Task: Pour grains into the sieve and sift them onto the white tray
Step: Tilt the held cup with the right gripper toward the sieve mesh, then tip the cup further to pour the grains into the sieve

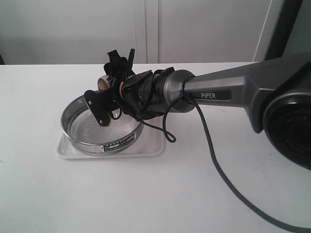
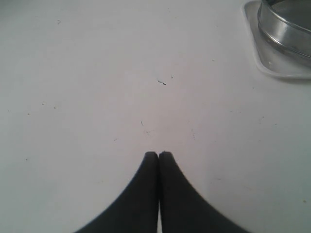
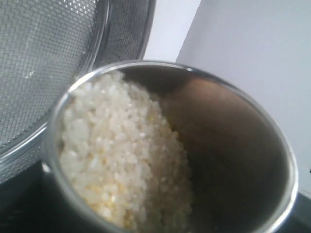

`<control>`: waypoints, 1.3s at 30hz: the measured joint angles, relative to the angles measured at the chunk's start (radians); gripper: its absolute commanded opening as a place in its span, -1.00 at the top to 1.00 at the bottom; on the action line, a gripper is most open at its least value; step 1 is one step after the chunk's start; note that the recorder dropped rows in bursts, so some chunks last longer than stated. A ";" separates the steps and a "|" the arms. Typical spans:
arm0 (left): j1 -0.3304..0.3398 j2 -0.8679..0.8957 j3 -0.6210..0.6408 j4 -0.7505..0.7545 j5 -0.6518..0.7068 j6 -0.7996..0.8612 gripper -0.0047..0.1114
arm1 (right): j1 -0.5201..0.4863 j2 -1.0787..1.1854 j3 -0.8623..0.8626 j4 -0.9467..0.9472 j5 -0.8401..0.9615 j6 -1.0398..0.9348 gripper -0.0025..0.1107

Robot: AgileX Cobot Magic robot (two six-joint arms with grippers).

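Against white walls (image 1: 73, 29), the table (image 1: 97, 194) bears the white tray (image 1: 153, 147)

Left gripper (image 2: 158, 156): jaws pressed together, empty; right arm (image 1: 228, 92): extended, wrist rolled, right gripper (image 1: 111, 87) clamped wide on a tilted steel cup (image 3: 233, 160).

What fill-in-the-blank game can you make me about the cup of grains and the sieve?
1. The sieve sits ____ the white tray.
2. The grains lie in a steel cup tipped toward the ____.
3. The left gripper is shut and holds ____.
Missing words: on; sieve; nothing.
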 measured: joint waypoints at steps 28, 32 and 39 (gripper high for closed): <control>0.000 0.000 0.000 0.000 0.000 0.000 0.92 | 0.000 0.000 0.000 0.000 -0.002 -0.150 0.96; 0.000 0.000 0.000 0.000 0.000 0.000 0.92 | 0.000 0.000 0.000 0.000 -0.002 -0.154 0.96; 0.000 0.000 0.000 0.000 0.000 0.000 0.92 | 0.000 0.002 -0.021 0.000 0.025 -0.161 0.96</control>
